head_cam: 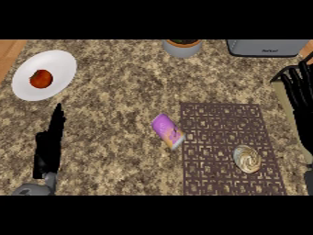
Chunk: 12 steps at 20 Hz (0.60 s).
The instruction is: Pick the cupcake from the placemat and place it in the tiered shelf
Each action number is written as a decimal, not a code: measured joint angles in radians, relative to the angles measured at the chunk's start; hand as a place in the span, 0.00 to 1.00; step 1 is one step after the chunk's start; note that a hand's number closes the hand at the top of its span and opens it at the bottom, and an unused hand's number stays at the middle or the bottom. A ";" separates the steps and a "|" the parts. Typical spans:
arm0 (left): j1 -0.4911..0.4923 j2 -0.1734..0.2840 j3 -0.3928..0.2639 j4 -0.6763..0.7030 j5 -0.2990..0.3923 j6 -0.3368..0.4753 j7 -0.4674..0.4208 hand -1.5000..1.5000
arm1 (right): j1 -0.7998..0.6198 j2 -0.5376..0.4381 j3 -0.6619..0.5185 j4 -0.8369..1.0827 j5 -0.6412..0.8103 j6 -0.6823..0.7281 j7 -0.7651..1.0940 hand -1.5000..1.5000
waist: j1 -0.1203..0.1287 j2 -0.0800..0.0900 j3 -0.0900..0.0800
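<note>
The cupcake (247,159), pale with a swirled top, sits on the brown patterned placemat (220,124) near its right edge. My right hand (310,110) is at the right edge of the view, fingers straight and pointing up, open, up and to the right of the cupcake and apart from it. Behind that hand only a corner of the tiered shelf (278,79) shows. My left hand (49,142) stands open at the lower left, fingers up, far from the placemat.
A purple can (168,131) lies tilted at the placemat's left edge. A white plate (60,66) with a red fruit (41,79) is at the back left. A grey pot (182,47) and a grey toaster (267,47) stand along the back edge.
</note>
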 measured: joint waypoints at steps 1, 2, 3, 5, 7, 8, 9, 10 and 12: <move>0.000 0.003 0.009 -0.004 0.004 -0.012 -0.006 0.50 | -0.002 -0.013 -0.016 0.006 -0.002 0.017 -0.002 1.00 | -0.003 0.004 0.000; -0.022 0.011 0.021 -0.009 0.012 -0.028 0.003 0.50 | -0.015 -0.029 -0.027 0.024 0.004 0.031 -0.006 1.00 | -0.005 0.007 0.000; -0.038 0.029 0.031 -0.033 0.027 -0.052 0.023 0.50 | -0.028 -0.051 -0.038 0.039 0.010 0.043 -0.004 1.00 | -0.005 0.009 0.000; -0.090 0.041 0.044 -0.055 0.057 -0.095 0.038 0.50 | -0.052 -0.103 -0.060 0.097 0.033 0.080 -0.019 1.00 | -0.005 0.014 0.000; -0.127 0.051 0.050 -0.080 0.085 -0.134 0.053 0.50 | -0.063 -0.175 -0.081 0.143 0.108 0.059 -0.008 1.00 | -0.009 0.018 -0.003; -0.137 0.052 0.051 -0.089 0.102 -0.155 0.060 0.50 | -0.061 -0.184 -0.097 0.180 0.127 0.025 0.017 0.00 | -0.008 0.020 -0.003; -0.153 0.056 0.056 -0.095 0.121 -0.175 0.069 0.50 | -0.059 -0.176 -0.107 0.217 0.107 0.026 0.039 0.00 | -0.007 0.021 -0.002; -0.165 0.057 0.061 -0.089 0.136 -0.194 0.073 0.50 | -0.061 -0.162 -0.111 0.258 0.084 0.041 0.043 0.00 | -0.007 0.022 -0.001; -0.184 0.057 0.067 -0.089 0.155 -0.219 0.086 0.50 | -0.069 -0.158 -0.131 0.324 0.020 0.115 0.039 0.00 | -0.007 0.022 0.000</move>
